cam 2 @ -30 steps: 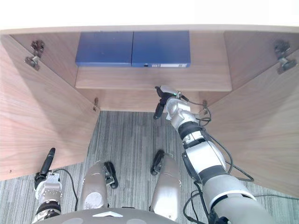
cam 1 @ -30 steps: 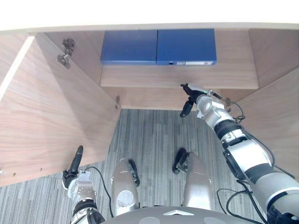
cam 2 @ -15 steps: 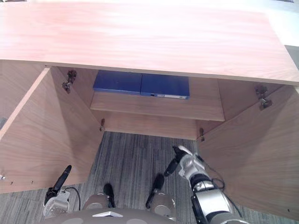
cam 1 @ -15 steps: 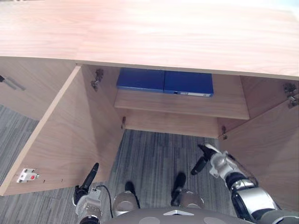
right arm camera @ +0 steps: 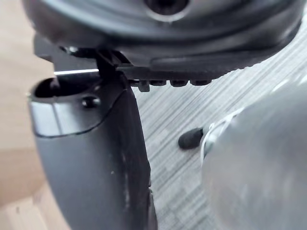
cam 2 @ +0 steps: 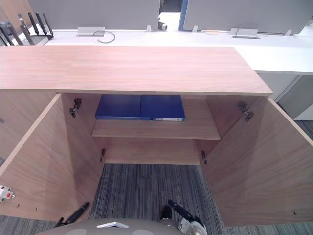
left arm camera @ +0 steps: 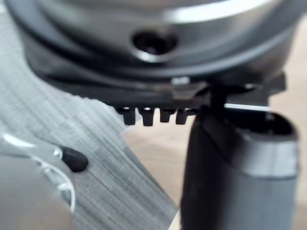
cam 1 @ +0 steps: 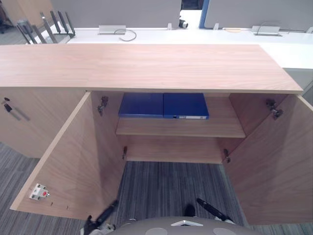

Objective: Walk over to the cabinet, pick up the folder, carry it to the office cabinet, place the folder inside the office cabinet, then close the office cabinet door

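The blue folder (cam 1: 186,105) lies flat on the cabinet shelf (cam 1: 181,128), centre frame, its long axis left-right and its labelled spine facing frontward. At the bottom edge, the left hand (cam 1: 106,212) and right hand (cam 1: 210,208) have straight fingers and hold nothing.

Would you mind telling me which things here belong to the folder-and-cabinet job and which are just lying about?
Job: office cabinet; its open left door and right door; two blue folders on its shelf; left hand and right hand, both open and empty.
Lying about: white desk behind; grey box and loose cable on it; dark upright rods at its left end.
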{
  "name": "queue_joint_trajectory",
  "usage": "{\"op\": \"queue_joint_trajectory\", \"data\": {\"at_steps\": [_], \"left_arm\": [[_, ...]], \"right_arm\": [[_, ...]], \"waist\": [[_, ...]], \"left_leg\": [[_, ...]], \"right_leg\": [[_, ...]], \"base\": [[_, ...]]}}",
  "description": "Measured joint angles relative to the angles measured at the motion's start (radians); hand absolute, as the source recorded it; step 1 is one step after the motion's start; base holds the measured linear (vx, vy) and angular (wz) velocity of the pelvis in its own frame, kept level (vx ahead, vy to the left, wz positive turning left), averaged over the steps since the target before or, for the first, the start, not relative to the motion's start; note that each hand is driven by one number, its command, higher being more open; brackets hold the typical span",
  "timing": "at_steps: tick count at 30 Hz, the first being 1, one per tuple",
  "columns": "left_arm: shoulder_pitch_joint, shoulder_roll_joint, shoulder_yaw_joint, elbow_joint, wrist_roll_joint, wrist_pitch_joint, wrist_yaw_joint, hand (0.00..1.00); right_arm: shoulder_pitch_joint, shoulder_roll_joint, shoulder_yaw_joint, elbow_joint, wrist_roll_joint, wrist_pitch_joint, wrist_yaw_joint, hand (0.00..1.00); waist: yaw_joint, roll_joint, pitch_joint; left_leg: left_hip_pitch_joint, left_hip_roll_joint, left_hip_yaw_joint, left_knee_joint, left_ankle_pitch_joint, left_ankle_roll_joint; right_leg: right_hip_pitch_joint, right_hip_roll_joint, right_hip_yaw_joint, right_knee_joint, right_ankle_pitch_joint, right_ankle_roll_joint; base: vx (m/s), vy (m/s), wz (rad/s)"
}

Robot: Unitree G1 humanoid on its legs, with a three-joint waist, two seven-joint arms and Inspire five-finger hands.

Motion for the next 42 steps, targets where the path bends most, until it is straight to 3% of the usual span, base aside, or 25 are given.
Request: {"op": "queue_joint_trajectory", "data": {"at_steps": [4, 8, 10, 11, 12, 13, 14, 15, 16, 18, 20, 25, 29, 31, 32, 33, 34, 35, 39, 42], "left_arm": [[-0.037, 0.041, -0.103, 0.045, 0.204, 0.003, -0.017, 1.00], [-0.048, 0.033, -0.102, 0.069, 0.212, 0.002, -0.017, 1.00], [-0.047, 0.032, -0.069, 0.073, 0.187, 0.001, -0.017, 1.00], [-0.051, 0.025, -0.050, 0.073, 0.172, 0.000, -0.010, 1.00], [-0.051, 0.004, -0.035, 0.072, 0.166, -0.010, 0.002, 1.00], [-0.051, -0.005, -0.023, 0.072, 0.162, -0.017, 0.006, 1.00], [-0.060, -0.023, 0.005, 0.070, 0.139, -0.018, 0.006, 1.00], [-0.067, -0.027, 0.021, 0.071, 0.136, -0.018, 0.008, 1.00], [-0.067, -0.042, 0.046, 0.072, 0.136, -0.020, 0.015, 1.00], [-0.077, -0.048, 0.084, 0.068, 0.136, -0.021, 0.014, 1.00], [-0.073, -0.059, 0.081, 0.069, 0.142, -0.020, 0.011, 1.00], [-0.103, -0.091, 0.062, 0.068, 0.181, -0.020, -0.008, 1.00], [-0.116, -0.096, 0.068, 0.053, 0.181, -0.020, -0.015, 1.00], [-0.110, -0.101, 0.067, 0.028, 0.181, -0.021, -0.015, 1.00], [-0.107, -0.101, 0.067, 0.022, 0.180, -0.021, -0.015, 1.00], [-0.104, -0.100, 0.068, 0.014, 0.181, -0.021, -0.011, 1.00], [-0.097, -0.099, 0.069, 0.014, 0.181, -0.020, -0.007, 1.00], [-0.084, -0.096, 0.068, 0.010, 0.181, -0.016, -0.008, 1.00], [-0.120, -0.055, 0.002, 0.049, 0.183, -0.015, -0.021, 1.00], [-0.129, -0.058, 0.026, 0.057, 0.183, -0.015, -0.020, 1.00]], "right_arm": [[0.065, -0.004, 0.000, 0.000, 0.010, -0.013, -0.010, 1.00], [0.080, -0.012, 0.003, -0.002, 0.033, -0.022, -0.010, 1.00], [0.073, -0.013, 0.015, 0.000, 0.033, -0.028, -0.014, 1.00], [0.063, -0.014, 0.033, 0.000, 0.033, -0.040, -0.013, 1.00], [0.062, -0.017, 0.033, -0.001, 0.033, -0.050, -0.012, 1.00], [0.062, -0.021, 0.032, -0.001, 0.033, -0.055, -0.011, 1.00], [0.061, -0.019, 0.032, -0.004, 0.039, -0.063, -0.011, 1.00], [0.062, -0.017, 0.034, -0.013, 0.041, -0.059, -0.011, 1.00], [0.061, -0.025, 0.051, -0.031, 0.042, -0.058, -0.009, 1.00], [0.089, -0.013, 0.092, -0.051, 0.041, -0.061, -0.010, 1.00], [0.087, -0.008, 0.109, -0.056, 0.049, -0.063, -0.011, 1.00], [0.138, -0.009, 0.097, -0.090, 0.090, -0.062, -0.009, 1.00], [0.137, -0.005, 0.101, -0.092, 0.091, -0.063, -0.008, 1.00], [0.133, -0.003, 0.108, -0.104, 0.119, -0.061, -0.009, 1.00], [0.135, -0.001, 0.108, -0.108, 0.120, -0.061, -0.009, 1.00], [0.137, 0.003, 0.109, -0.112, 0.123, -0.061, -0.011, 1.00], [0.142, 0.005, 0.110, -0.118, 0.129, -0.060, -0.012, 1.00], [0.145, 0.010, 0.109, -0.131, 0.129, -0.060, -0.019, 1.00], [0.114, 0.009, 0.093, -0.089, 0.128, -0.060, -0.019, 1.00], [0.073, 0.005, 0.092, -0.069, 0.127, -0.056, -0.019, 1.00]], "waist": [[-0.032, 0.010, -0.014], [-0.035, 0.034, -0.004], [-0.025, 0.034, 0.005], [-0.026, 0.024, 0.011], [-0.026, 0.046, 0.020], [-0.028, 0.060, 0.023], [-0.028, 0.057, 0.026], [-0.029, 0.058, 0.028], [-0.031, 0.081, 0.031], [-0.027, 0.057, 0.046], [-0.039, 0.049, 0.047], [-0.045, 0.078, 0.072], [-0.040, 0.070, 0.095], [-0.035, 0.063, 0.114], [-0.034, 0.065, 0.114], [-0.033, 0.054, 0.122], [-0.033, 0.059, 0.122], [-0.032, 0.057, 0.117], [-0.033, 0.033, 0.125], [-0.022, 0.017, 0.118]], "left_leg": [[0.038, 0.004, 0.035, 0.001, -0.015, -0.003], [0.047, 0.062, 0.112, 0.168, -0.120, -0.028], [0.006, 0.058, -0.024, 0.292, -0.129, 0.001], [-0.025, 0.027, -0.160, 0.339, -0.155, 0.037], [-0.023, -0.001, -0.296, 0.318, -0.202, 0.043], [-0.018, -0.004, -0.337, 0.296, -0.228, 0.040], [-0.006, -0.014, -0.336, 0.267, -0.268, 0.036], [-0.001, -0.016, -0.313, 0.248, -0.267, 0.053], [0.012, 0.016, -0.233, 0.222, -0.253, 0.066], [0.061, -0.005, -0.142, 0.184, -0.243, 0.055], [0.095, -0.022, -0.056, 0.115, -0.212, 0.050], [0.158, -0.035, 0.018, 0.053, -0.197, 0.044], [0.192, -0.037, 0.060, 0.053, -0.190, 0.046], [0.216, -0.036, 0.106, 0.051, -0.188, 0.048], [0.224, -0.037, 0.116, 0.049, -0.188, 0.048], [0.237, -0.039, 0.137, 0.048, -0.188, 0.048], [0.246, -0.033, 0.161, 0.046, -0.188, 0.048], [0.270, 0.000, 0.251, 0.025, -0.196, 0.038], [0.268, 0.000, 0.193, -0.001, -0.178, 0.073], [0.248, 0.001, 0.193, -0.005, -0.176, 0.076]], "right_leg": [[0.015, 0.012, 0.043, 0.000, 0.001, 0.001], [0.010, 0.064, 0.159, 0.001, 0.003, -0.002], [-0.014, 0.086, 0.260, 0.007, 0.007, -0.007], [-0.036, 0.086, 0.313, 0.016, 0.008, -0.008], [-0.056, 0.106, 0.352, 0.014, 0.013, 0.001], [-0.066, 0.119, 0.365, 0.012, 0.016, 0.005], [-0.089, 0.132, 0.396, 0.009, 0.025, 0.020], [-0.095, 0.133, 0.412, 0.002, 0.008, 0.029], [-0.139, 0.151, 0.410, 0.093, -0.011, 0.015], [-0.146, 0.160, 0.440, 0.174, -0.026, 0.004], [-0.169, 0.165, 0.512, 0.149, -0.003, 0.012], [-0.173, 0.177, 0.528, 0.159, 0.001, 0.015], [-0.174, 0.193, 0.522, 0.195, -0.010, 0.013], [-0.208, 0.115, 0.265, 0.298, -0.106, -0.090], [-0.218, 0.080, 0.181, 0.340, -0.130, -0.108], [-0.220, 0.018, 0.042, 0.392, -0.161, -0.120], [-0.214, -0.028, -0.077, 0.429, -0.188, -0.138], [-0.191, -0.075, -0.353, 0.472, -0.215, -0.145], [-0.216, -0.065, -0.348, 0.500, -0.244, -0.139], [-0.234, -0.029, -0.346, 0.450, -0.234, -0.124]], "base": [[0.03, 0.026, -0.36], [-0.03, 0.026, -0.91], [-0.02, -0.004, -1.34], [-0.07, 0.016, -1.44], [-0.12, 0.058, -1.21], [-0.20, 0.151, -1.20], [-0.15, 0.128, -0.93], [-0.16, 0.136, -1.26], [-0.07, 0.075, -1.00], [0.05, 0.108, -1.31], [0.06, 0.098, -1.19], [0.07, 0.069, -0.41], [0.05, 0.024, -0.28], [-0.04, -0.023, -0.24], [-0.03, -0.006, -0.32], [0.02, -0.026, -0.43], [0.15, -0.168, -1.39], [0.21, -0.254, -1.46], [0.10, -0.217, -0.45], [-0.03, -0.115, -0.31]]}}
